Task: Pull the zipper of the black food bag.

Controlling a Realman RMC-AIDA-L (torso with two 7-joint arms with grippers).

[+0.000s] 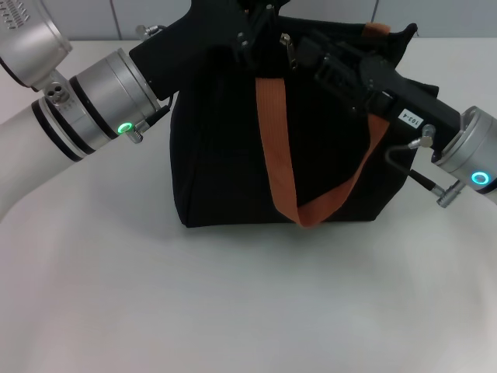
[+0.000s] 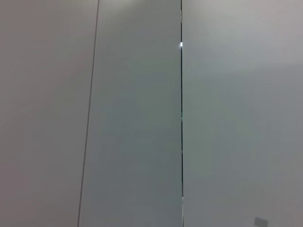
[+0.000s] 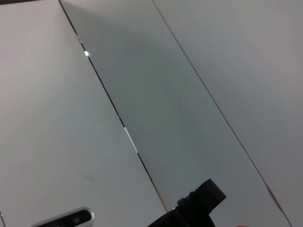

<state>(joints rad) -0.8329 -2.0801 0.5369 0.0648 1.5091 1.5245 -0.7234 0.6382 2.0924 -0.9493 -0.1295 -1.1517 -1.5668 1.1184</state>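
Black food bag (image 1: pixel 233 155) mid-table, both hands over its top edge.

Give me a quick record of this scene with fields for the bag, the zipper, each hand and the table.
bag: black food bag standing upright on the table, one orange strap hanging down its front
zipper: small silver zipper at the bag's top edge
left hand: left hand at the top of the bag, next to the zipper; grip unclear
right hand: right hand at the bag's top on the zipper's other side; grip unclear
table: white table
wrist views: mostly wall panels
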